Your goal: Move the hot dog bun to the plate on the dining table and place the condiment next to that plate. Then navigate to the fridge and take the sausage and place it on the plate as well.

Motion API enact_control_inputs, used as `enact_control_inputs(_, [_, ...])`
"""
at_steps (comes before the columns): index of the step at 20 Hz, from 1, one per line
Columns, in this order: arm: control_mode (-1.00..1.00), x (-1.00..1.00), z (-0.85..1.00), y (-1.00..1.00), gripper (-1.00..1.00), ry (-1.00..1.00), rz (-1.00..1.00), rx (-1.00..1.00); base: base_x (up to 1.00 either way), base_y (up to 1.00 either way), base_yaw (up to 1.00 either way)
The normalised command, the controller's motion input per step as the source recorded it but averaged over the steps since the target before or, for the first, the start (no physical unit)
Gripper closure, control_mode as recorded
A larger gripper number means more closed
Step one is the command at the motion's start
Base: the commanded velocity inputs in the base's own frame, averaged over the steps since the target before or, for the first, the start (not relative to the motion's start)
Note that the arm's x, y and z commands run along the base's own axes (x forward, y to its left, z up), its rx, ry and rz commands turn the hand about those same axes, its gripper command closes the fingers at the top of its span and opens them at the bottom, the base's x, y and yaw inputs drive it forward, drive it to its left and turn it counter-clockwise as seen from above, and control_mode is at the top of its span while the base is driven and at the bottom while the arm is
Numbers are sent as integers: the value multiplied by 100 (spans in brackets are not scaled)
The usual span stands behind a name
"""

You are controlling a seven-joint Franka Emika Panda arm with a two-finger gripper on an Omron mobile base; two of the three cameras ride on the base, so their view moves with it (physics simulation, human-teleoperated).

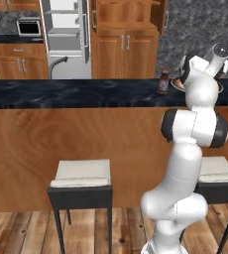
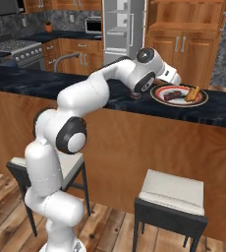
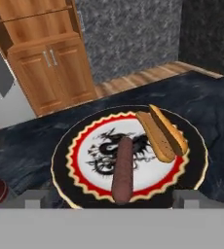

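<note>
Two dark fingertips (image 3: 35, 198) spread wide and empty, gripper (image 3: 109, 200) poised just above the plate (image 3: 192, 168) on the dining table (image 2: 218, 110), sausage (image 3: 122, 169) and hot dog bun (image 3: 161, 132) lying inside, condiment (image 1: 163, 81) beside, half-hidden behind the bent arm.

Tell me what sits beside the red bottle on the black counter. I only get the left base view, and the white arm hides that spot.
Observer: A round plate, with a sausage lying on it.
Operator: Anything else on it?
Observer: Yes, the hot dog bun lies on the plate too, alongside the sausage.
Operator: Is the robot holding something?
Observer: No. The gripper is open and empty over the plate's near edge.
</note>
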Motion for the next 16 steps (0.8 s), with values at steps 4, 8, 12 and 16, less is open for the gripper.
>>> enact_control_inputs(4, [-100,-100,0,26,-100,0,0,0,0,0,0])
enact_control_inputs(8, [-100,-100,0,47,-100,0,0,0,0,0,0])
enact_control_inputs(12, [-100,-100,-3,54,-100,1,0,0,0,0,0])
enact_control_inputs(16, [-100,-100,0,56,-100,7,0,0,0,0,0])
